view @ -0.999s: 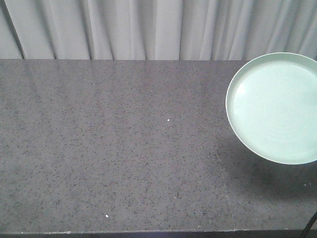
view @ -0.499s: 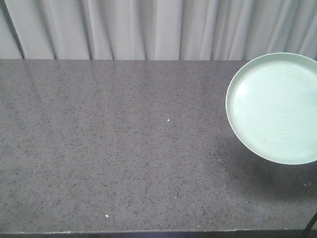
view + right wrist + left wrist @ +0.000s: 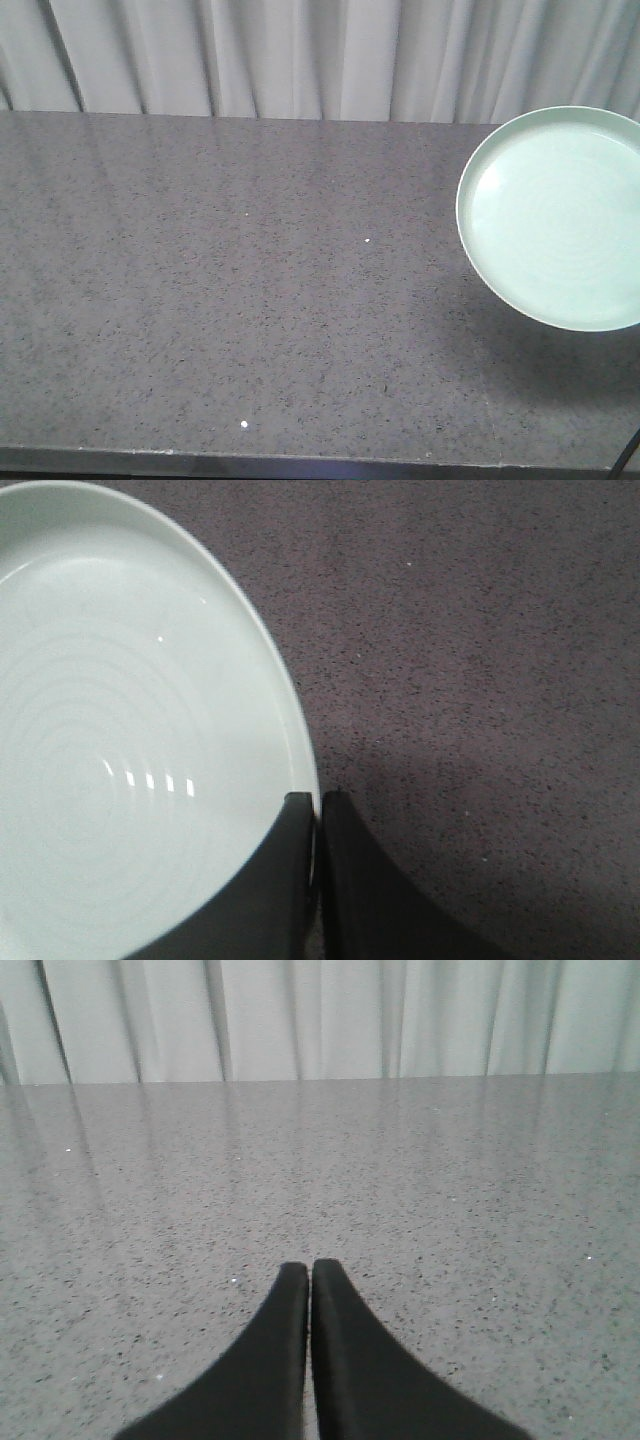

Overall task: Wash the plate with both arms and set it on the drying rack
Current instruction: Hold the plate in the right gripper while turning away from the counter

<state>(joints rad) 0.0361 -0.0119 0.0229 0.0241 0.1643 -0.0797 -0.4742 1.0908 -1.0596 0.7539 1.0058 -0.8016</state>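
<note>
Over the right side of the grey tabletop (image 3: 250,300), the right pincer (image 3: 316,810) is clamping the rim of the plate (image 3: 555,215), holding it clear of the surface, probably so it can be carried off for washing. The left pincer (image 3: 309,1275) is hovering with jaws pressed together on nothing, likely waiting to help.

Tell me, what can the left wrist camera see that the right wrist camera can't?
Only the left wrist view shows the pale curtain behind the countertop, and the left gripper, closed with nothing in it. Only the right wrist view shows the mint-green plate, with the right gripper pinching its rim. Both show that speckled grey countertop and a pair of black fingers pressed close together.
</note>
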